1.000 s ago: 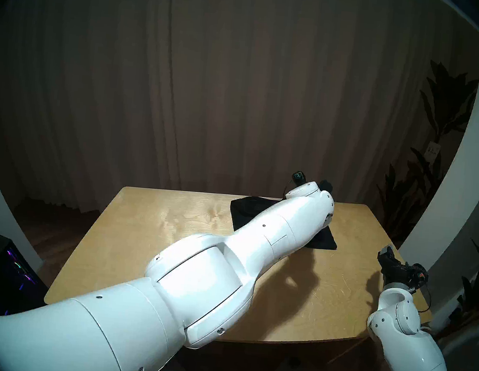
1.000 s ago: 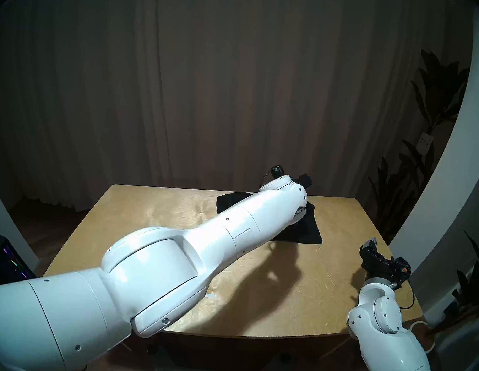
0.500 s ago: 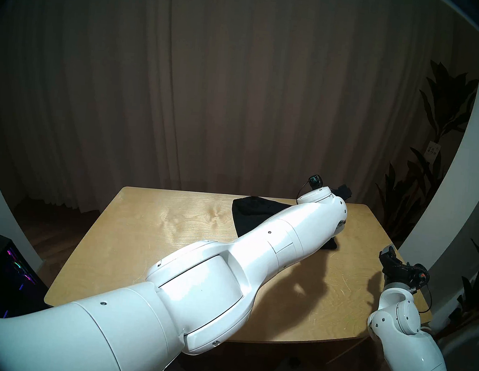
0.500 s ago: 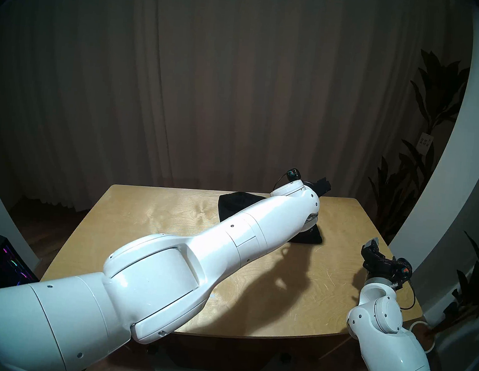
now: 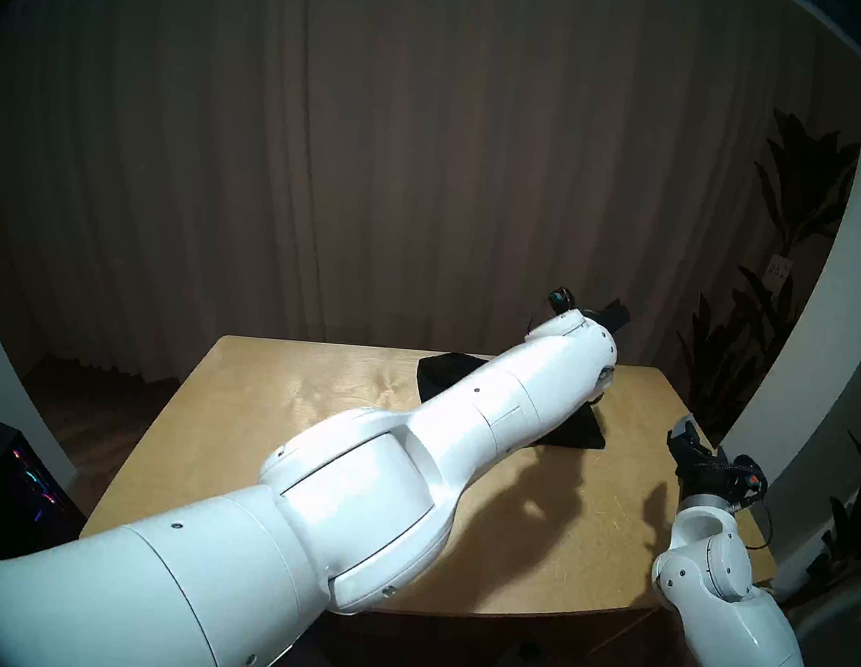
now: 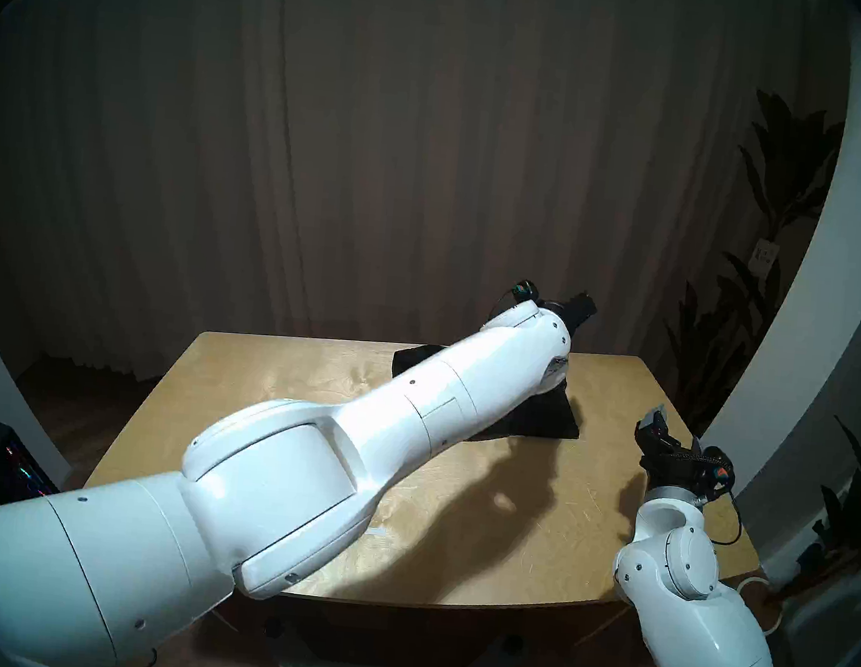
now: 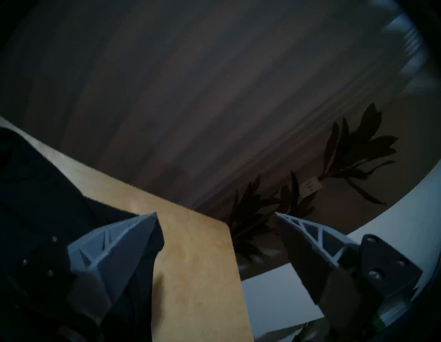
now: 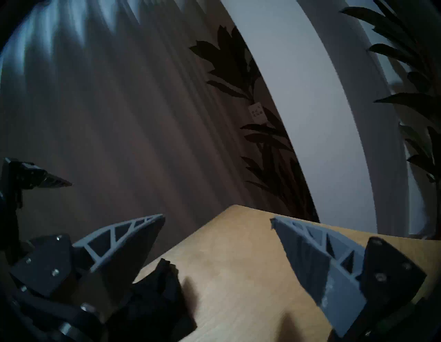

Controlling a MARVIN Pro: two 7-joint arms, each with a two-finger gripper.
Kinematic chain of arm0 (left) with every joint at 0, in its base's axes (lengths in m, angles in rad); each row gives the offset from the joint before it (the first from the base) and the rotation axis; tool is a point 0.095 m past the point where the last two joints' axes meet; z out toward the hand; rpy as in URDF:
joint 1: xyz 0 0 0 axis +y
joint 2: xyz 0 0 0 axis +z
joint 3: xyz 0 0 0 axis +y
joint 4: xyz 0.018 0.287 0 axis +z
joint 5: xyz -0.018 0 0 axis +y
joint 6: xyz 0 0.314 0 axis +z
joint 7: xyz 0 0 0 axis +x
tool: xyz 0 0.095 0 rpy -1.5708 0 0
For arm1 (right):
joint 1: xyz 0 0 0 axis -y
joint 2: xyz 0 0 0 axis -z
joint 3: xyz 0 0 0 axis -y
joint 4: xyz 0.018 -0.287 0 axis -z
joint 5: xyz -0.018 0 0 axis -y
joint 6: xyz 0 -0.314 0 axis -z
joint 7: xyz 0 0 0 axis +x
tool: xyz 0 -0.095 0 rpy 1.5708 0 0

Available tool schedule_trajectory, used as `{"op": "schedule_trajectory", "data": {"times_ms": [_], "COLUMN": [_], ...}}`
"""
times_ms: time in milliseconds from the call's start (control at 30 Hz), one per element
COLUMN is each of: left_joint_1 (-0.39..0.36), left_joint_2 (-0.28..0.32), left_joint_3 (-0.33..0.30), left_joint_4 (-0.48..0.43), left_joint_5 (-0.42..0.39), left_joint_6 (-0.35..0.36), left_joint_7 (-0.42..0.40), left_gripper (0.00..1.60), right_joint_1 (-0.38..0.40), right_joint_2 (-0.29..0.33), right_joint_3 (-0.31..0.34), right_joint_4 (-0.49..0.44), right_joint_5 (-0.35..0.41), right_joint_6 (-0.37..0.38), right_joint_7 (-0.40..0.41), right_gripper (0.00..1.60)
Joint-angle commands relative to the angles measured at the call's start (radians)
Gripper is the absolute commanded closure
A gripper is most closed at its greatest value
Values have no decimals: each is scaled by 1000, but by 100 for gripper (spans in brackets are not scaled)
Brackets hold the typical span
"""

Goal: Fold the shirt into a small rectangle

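The black shirt (image 5: 578,431) lies folded flat at the far right of the wooden table (image 5: 255,413), and my left forearm hides most of it. A corner of the shirt (image 6: 558,422) shows below that arm. My left gripper (image 5: 617,313) hangs open and empty above the table's far edge, pointing away. In the left wrist view the left gripper (image 7: 216,215) has the shirt (image 7: 35,186) to its left. My right gripper (image 5: 687,430) is open and empty over the table's right edge. From the right gripper (image 8: 217,217) the shirt (image 8: 162,298) lies low to its left.
Brown curtains hang close behind the table. Potted plants (image 5: 787,211) stand at the right beside a white pillar (image 5: 802,332). A lit computer tower (image 5: 15,486) sits on the floor at the left. A small white tape strip (image 6: 377,531) lies near the table's front.
My left arm swung to the right and then rose, lifting its gripper higher above the far edge. My right gripper moved a little up and inward. Both grippers stayed open.
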Motion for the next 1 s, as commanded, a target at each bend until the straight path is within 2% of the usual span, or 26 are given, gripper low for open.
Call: {"op": "schedule_trajectory", "data": {"times_ms": [0,67,100,167,233,400,633,967], "left_joint_1": [-66,-64,-64,-62,-60,-48,-35,-7], "left_joint_2": [104,140,140,190,201,282,356,455], "left_joint_3": [-36,-47,-47,-45,-47,-35,-5,55], "left_joint_4": [32,73,73,98,107,139,148,118], "left_joint_5": [53,89,89,116,124,163,209,269], "left_joint_6": [-59,-81,-81,-95,-99,-124,-149,-181], "left_joint_7": [-45,-45,-45,-50,-53,-65,-86,-151], "left_gripper": [0,0,0,0,0,0,0,0], "right_joint_1": [80,122,122,161,172,236,294,399], "right_joint_2": [44,56,56,64,67,74,76,62], "right_joint_3": [-22,-49,-49,-72,-79,-115,-154,-225], "right_joint_4": [-40,-40,-40,-37,-37,-30,-16,51], "right_joint_5": [-35,-46,-46,-50,-52,-55,-58,-48], "right_joint_6": [27,56,56,85,94,148,206,308], "right_joint_7": [41,59,59,75,81,108,133,167], "right_gripper": [0,0,0,0,0,0,0,0]}}
